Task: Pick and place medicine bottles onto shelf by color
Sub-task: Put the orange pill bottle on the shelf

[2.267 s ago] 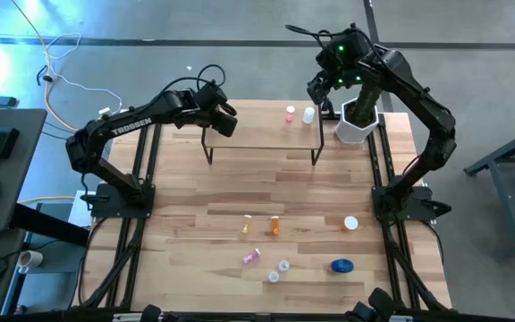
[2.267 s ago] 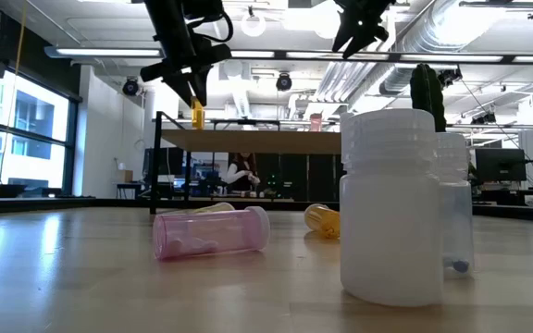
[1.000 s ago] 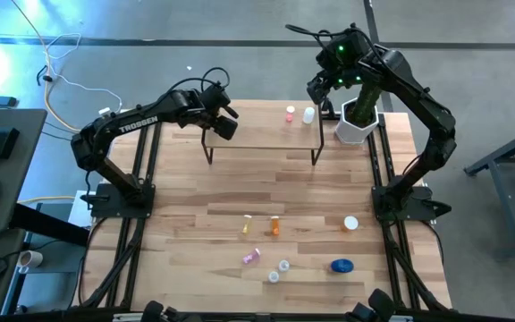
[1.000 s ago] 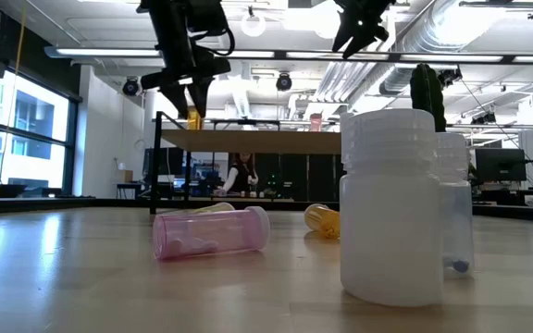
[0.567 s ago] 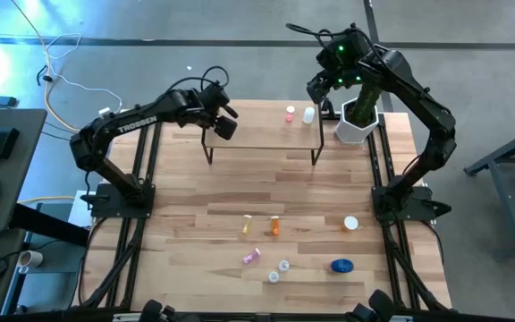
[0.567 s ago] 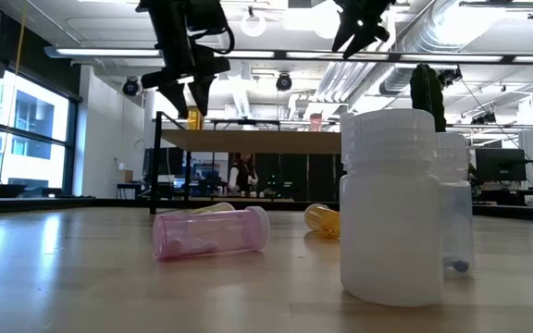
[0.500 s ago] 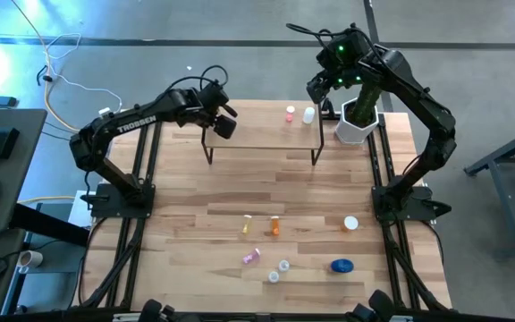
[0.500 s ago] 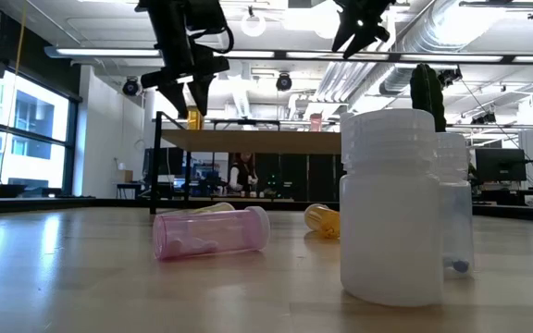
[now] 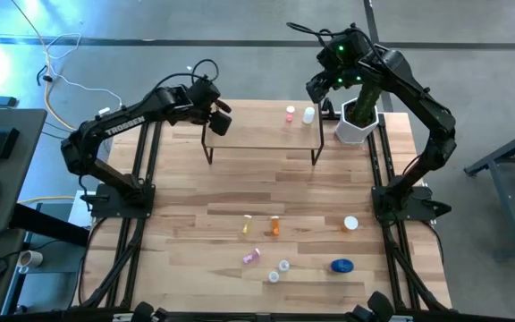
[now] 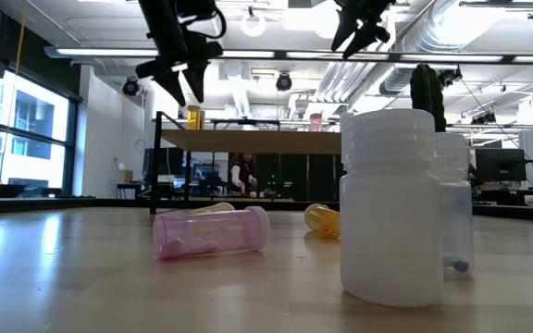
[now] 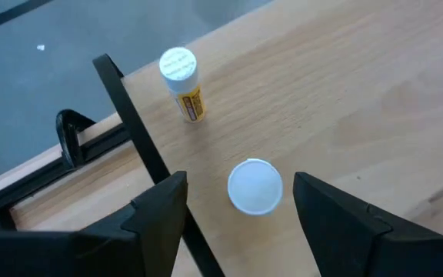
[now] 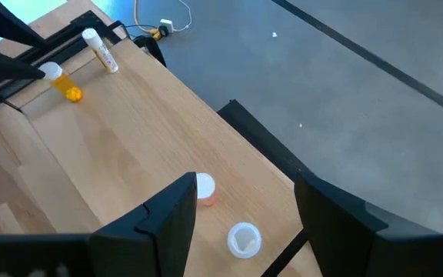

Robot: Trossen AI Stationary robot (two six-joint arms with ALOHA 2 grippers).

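The left gripper (image 11: 238, 201), fingers spread apart and holding nothing, hangs over the left end of the shelf (image 9: 257, 134), directly above a white-capped bottle (image 11: 255, 185) standing beside a yellow-labelled bottle (image 11: 182, 75). The right gripper (image 12: 241, 200), fingers also apart and empty, hovers above the shelf's right end, where a pink bottle (image 9: 290, 114) and a white bottle (image 9: 308, 114) stand. More bottles (image 9: 274, 225) lie scattered on the table (image 9: 186, 224) near its front edge.
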